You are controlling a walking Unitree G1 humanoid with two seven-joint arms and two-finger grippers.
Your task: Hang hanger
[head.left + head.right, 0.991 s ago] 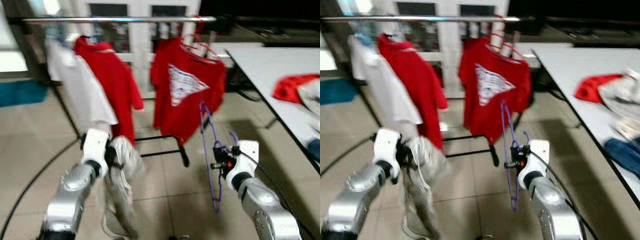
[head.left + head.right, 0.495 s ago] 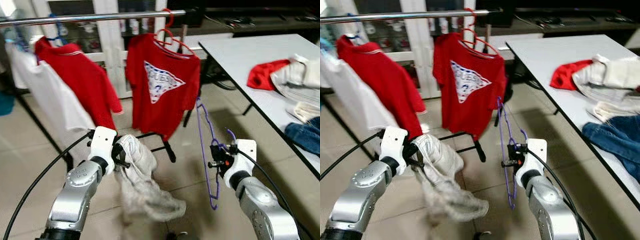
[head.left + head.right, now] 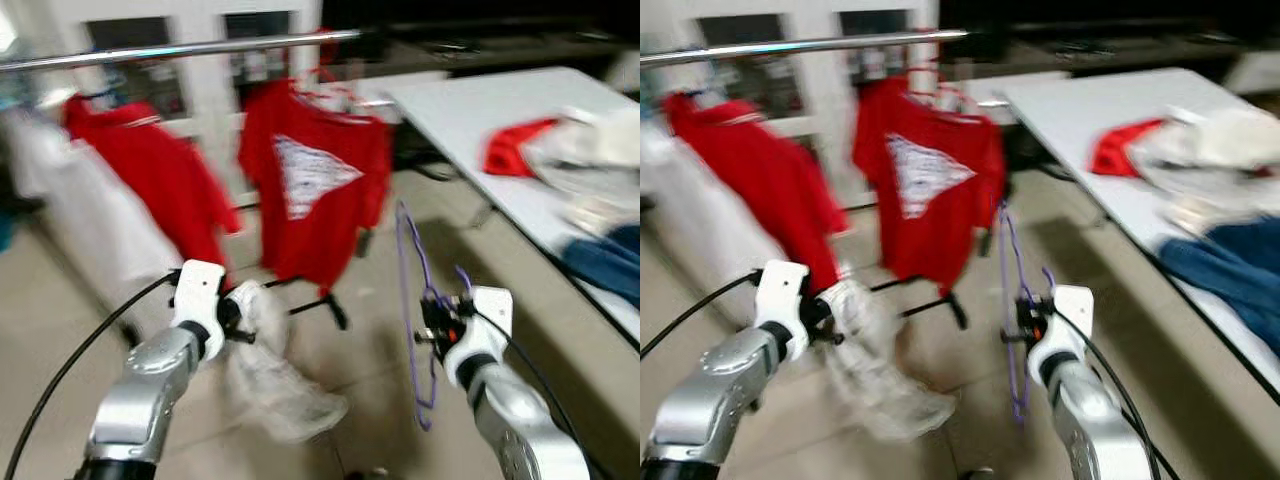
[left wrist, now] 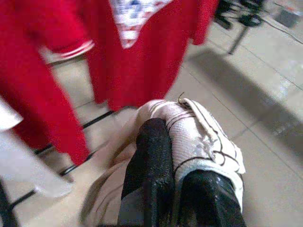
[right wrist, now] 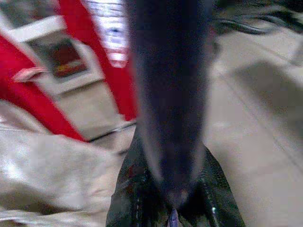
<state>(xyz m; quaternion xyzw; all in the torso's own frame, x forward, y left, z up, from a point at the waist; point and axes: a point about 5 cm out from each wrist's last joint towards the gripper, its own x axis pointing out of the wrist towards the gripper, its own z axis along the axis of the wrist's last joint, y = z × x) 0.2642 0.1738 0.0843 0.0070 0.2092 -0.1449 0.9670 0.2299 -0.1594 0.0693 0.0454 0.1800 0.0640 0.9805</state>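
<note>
We saw the right gripper [image 3: 432, 322] clamped on a purple hanger [image 3: 408, 262], and the left gripper [image 4: 176, 189] gripping what seemed a pale garment [image 3: 272, 385]; red shirts [image 3: 318, 182] hung at twelve o'clock.

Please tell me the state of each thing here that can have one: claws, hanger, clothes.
Left claw: shut on pale garment, which hangs down.
Right claw: shut on purple hanger, held upright, not on the rail.
Red printed shirt: hanging on the rail.
Table clothes: lying in a heap.

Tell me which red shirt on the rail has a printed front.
The red T-shirt nearest the table, with a pale triangle print; the red polo beside it is plain.
</note>
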